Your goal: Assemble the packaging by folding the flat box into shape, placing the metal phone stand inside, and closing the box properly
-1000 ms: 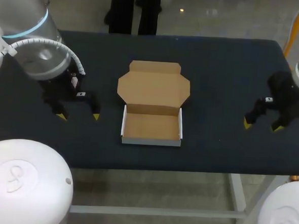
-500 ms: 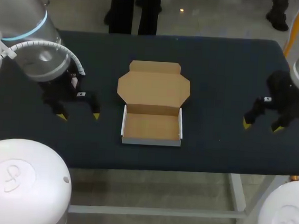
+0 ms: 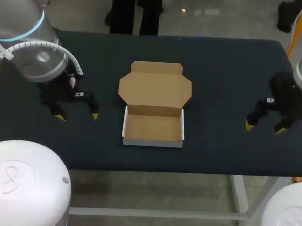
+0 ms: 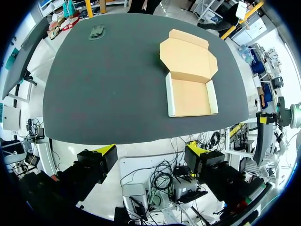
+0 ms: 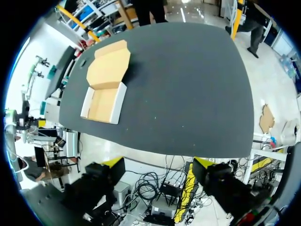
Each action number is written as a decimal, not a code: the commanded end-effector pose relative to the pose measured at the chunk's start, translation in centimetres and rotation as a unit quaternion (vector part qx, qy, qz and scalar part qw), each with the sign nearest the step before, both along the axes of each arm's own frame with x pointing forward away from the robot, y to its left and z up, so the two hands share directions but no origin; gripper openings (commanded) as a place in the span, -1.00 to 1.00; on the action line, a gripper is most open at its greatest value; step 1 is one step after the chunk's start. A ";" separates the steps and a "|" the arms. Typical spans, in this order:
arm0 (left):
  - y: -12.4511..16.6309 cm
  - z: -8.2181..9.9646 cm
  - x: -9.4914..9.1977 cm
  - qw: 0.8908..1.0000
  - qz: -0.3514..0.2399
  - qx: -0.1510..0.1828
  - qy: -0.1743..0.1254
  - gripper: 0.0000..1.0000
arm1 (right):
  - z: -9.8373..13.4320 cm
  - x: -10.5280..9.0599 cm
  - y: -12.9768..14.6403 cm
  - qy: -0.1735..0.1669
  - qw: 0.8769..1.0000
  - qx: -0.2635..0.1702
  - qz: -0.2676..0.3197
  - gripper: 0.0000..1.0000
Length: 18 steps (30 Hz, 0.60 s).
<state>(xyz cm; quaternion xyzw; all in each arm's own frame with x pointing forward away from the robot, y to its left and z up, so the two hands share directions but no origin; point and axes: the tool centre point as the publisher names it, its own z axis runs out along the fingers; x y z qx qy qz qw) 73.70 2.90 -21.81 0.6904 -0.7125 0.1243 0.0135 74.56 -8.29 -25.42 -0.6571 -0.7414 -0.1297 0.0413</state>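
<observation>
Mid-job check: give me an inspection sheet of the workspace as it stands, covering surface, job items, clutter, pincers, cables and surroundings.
Surface: dark table, flat.
Job's things: box in the middle, tray walls up, nothing in it; lid open, lying flat behind the tray. Small grey object near the far left corner, perhaps the stand; too small to tell.
Clutter: nothing seen.
Pincers: left pincer open, holding nothing, left of the box and apart from it; right pincer open, holding nothing, farther off on the box's right.
Cables: white ribbed hose looped on the left arm, away from the box.
Surroundings: a person standing just beyond the table's far edge.
</observation>
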 end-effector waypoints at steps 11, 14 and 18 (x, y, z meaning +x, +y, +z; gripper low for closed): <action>2.0 -2.7 3.6 1.000 0.019 0.005 0.015 1.00 | 0.2 -0.1 0.0 0.002 1.000 -0.001 0.001 1.00; 2.5 -3.5 4.4 1.000 0.016 0.009 0.016 1.00 | 0.2 -0.1 0.0 0.002 1.000 -0.001 0.001 1.00; 3.2 -4.4 5.4 1.000 0.015 0.010 0.015 1.00 | 0.2 -0.1 0.0 0.002 1.000 -0.001 0.001 1.00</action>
